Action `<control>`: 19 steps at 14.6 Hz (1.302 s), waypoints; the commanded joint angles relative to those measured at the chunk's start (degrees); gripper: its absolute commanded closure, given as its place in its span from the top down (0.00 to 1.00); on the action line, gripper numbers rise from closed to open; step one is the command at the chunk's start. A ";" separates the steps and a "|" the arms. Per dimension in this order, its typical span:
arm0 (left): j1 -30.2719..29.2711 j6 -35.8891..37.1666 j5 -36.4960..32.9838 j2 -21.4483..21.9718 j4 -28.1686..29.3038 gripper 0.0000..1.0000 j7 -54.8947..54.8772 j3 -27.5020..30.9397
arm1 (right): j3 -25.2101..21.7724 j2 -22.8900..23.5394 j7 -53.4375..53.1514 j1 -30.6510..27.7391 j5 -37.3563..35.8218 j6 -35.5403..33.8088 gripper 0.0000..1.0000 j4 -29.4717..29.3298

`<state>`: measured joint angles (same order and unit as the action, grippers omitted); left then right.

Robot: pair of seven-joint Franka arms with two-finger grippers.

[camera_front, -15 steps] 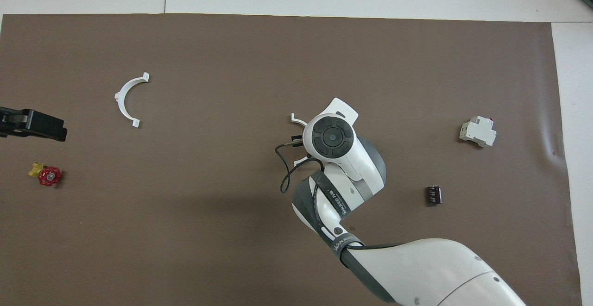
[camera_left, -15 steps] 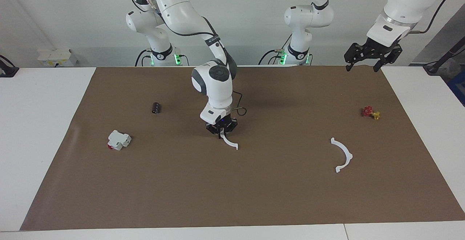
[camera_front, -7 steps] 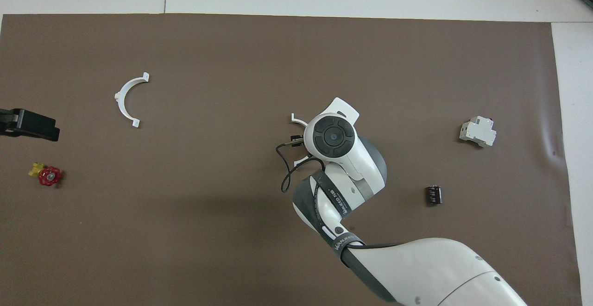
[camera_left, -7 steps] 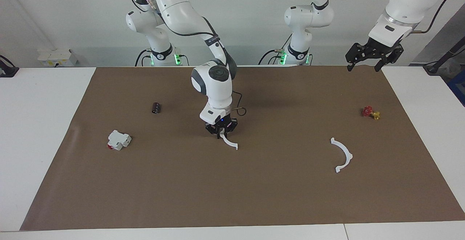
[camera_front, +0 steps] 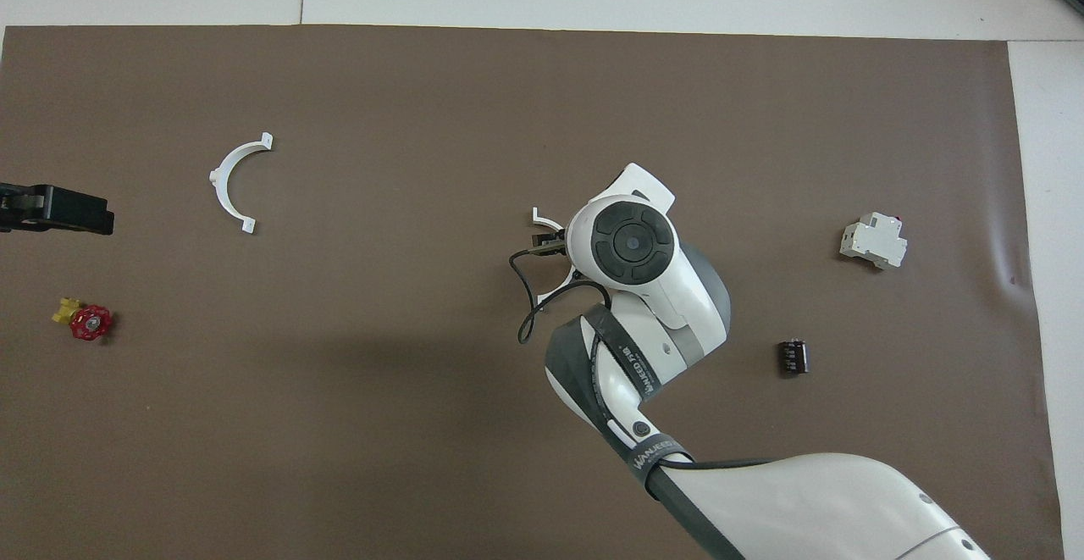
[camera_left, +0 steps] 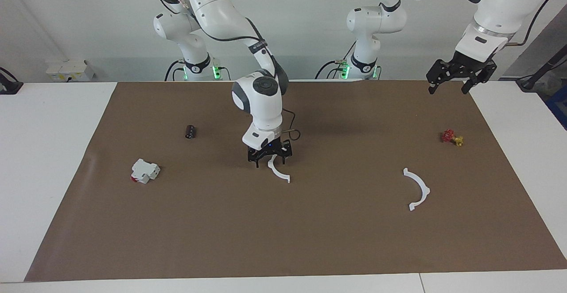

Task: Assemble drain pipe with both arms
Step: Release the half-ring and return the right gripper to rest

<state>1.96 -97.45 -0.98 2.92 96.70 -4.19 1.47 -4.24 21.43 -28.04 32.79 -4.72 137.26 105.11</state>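
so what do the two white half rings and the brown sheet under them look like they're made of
Both half-rings, one under the right gripper at mid-table and one toward the left arm's end, look like thin moulded plastic: uniform white, crisp edges, small end tabs, a dull sheen. The brown sheet looks like matte paper or thin card; a slight ripple near one edge suggests it is not rigid, though I can't be sure.

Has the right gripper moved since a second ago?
Yes. The right gripper has risen off the half-ring on the mat and now stands open above it.
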 commanded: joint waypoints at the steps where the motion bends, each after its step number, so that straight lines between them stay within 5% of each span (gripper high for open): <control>1: -0.99 -7.38 0.72 1.21 5.77 1.00 -0.73 -0.42 | 0.55 -5.69 -0.70 -4.74 -0.29 -2.95 1.00 1.50; 8: -1.26 -19.87 3.09 -11.69 2.97 1.00 -0.73 -0.42 | 0.11 -14.74 3.33 -15.28 -0.29 -13.05 1.00 -0.25; 16: -2.66 -29.02 3.36 -22.50 2.44 1.00 -0.73 -0.42 | -0.59 -21.95 16.17 -25.04 4.62 -41.52 1.00 -13.51; 19: -3.10 -29.81 3.35 -28.84 -2.65 1.00 -0.82 -0.50 | -1.21 -22.22 21.62 -28.39 4.98 -48.04 1.00 -16.69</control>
<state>-0.15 -127.01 1.52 -21.57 98.84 -4.21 1.49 -5.46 -1.64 -9.79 6.21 -1.20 91.49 90.10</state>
